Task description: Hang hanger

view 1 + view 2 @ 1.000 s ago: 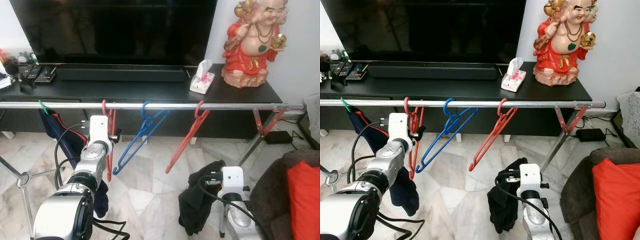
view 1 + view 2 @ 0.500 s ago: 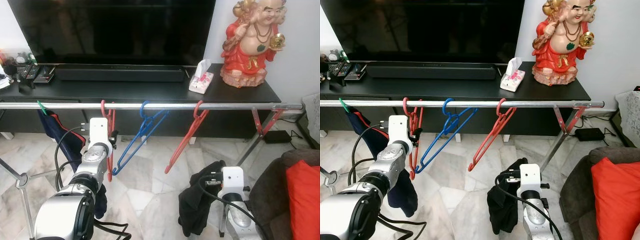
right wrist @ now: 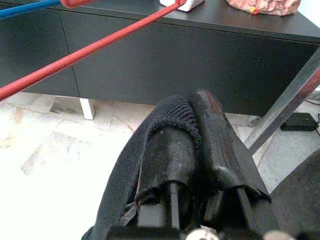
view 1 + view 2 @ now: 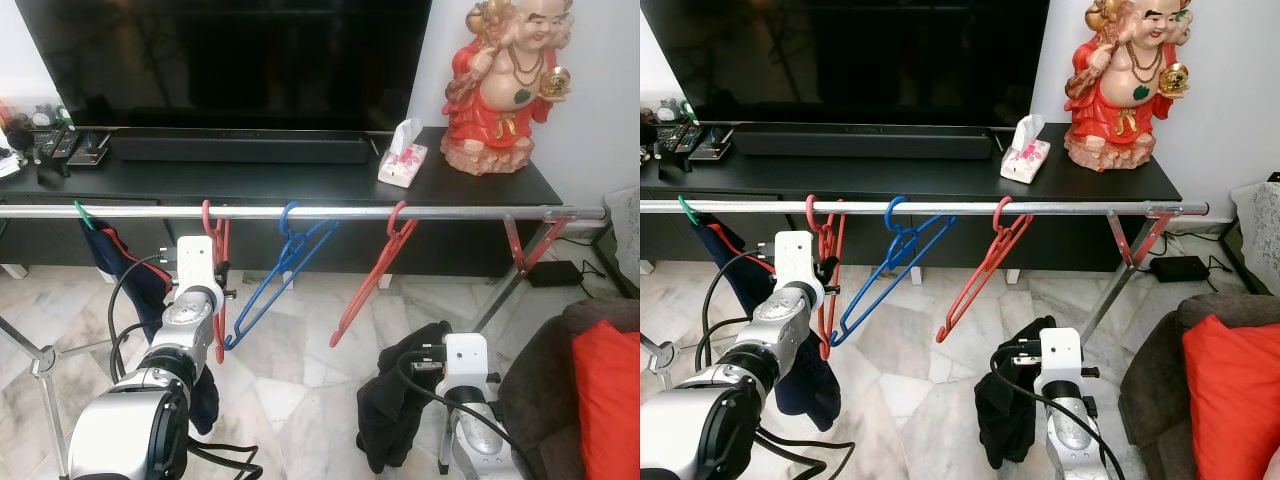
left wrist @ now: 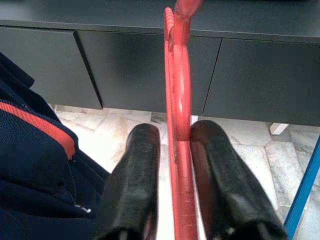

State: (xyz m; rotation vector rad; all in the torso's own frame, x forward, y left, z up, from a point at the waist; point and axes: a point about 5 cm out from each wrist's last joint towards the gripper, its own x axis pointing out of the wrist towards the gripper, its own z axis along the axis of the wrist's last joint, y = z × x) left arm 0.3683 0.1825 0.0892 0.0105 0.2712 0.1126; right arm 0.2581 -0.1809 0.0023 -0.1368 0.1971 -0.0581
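Your left gripper (image 5: pixel 172 165) bracketed the red hanger (image 5: pixel 178 125), one finger touching its bar and a slight gap left at the other, so you could not tell whether the grip was firm. From the claw outward, the hanger's long axis ran straight up to its hook, already over the steel rail (image 4: pixel 450 212), beside the blue hanger (image 4: pixel 275 275). Your right gripper (image 3: pixel 192 145), low and well apart, stayed clenched on a dark cloth (image 3: pixel 125 185), so you should judge the left arm nearer.
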